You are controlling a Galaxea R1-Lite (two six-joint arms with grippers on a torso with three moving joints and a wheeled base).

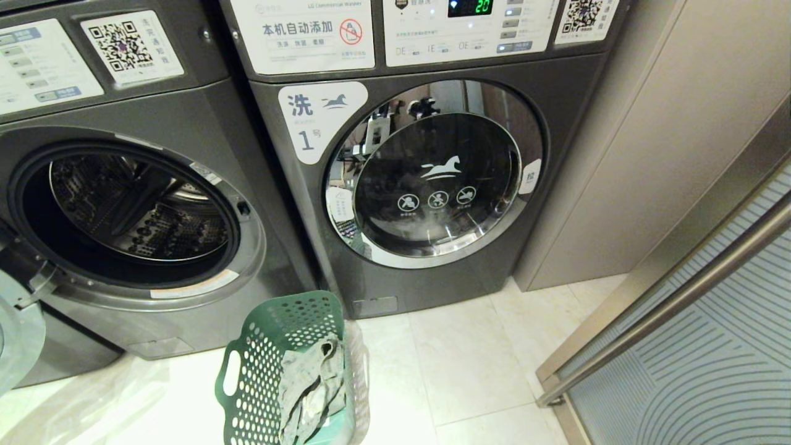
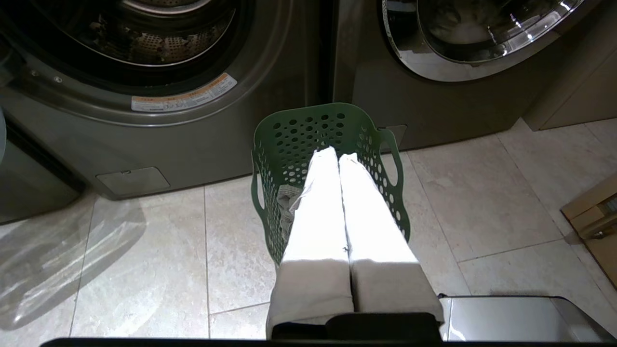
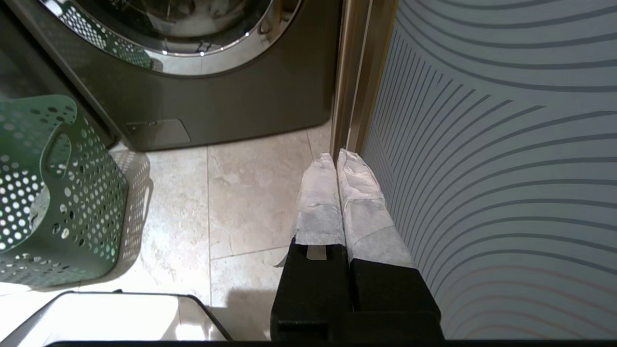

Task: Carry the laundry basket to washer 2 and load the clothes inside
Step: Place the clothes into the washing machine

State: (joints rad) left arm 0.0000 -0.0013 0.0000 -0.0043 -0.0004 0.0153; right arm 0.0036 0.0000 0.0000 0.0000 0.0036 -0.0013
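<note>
The dark green perforated laundry basket [image 1: 259, 371] stands on the tiled floor before the gap between two washers. The grey-beige clothes [image 1: 312, 389] lie bunched inside it. The washer on the left [image 1: 123, 216] has its door open and its steel drum bare; its number label is out of view, so I cannot tell whether it is washer 2. In the left wrist view my left gripper [image 2: 337, 155] is shut and empty, above the basket [image 2: 308, 130] and the clothes [image 2: 287, 202]. My right gripper [image 3: 336, 156] is shut and empty, right of the basket [image 3: 62, 193].
Washer 1 [image 1: 432, 179] stands at centre with its door closed. The open washer's door [image 1: 18, 334] juts out at far left. A striped glass door with a metal bar [image 1: 710, 346] bounds the right side.
</note>
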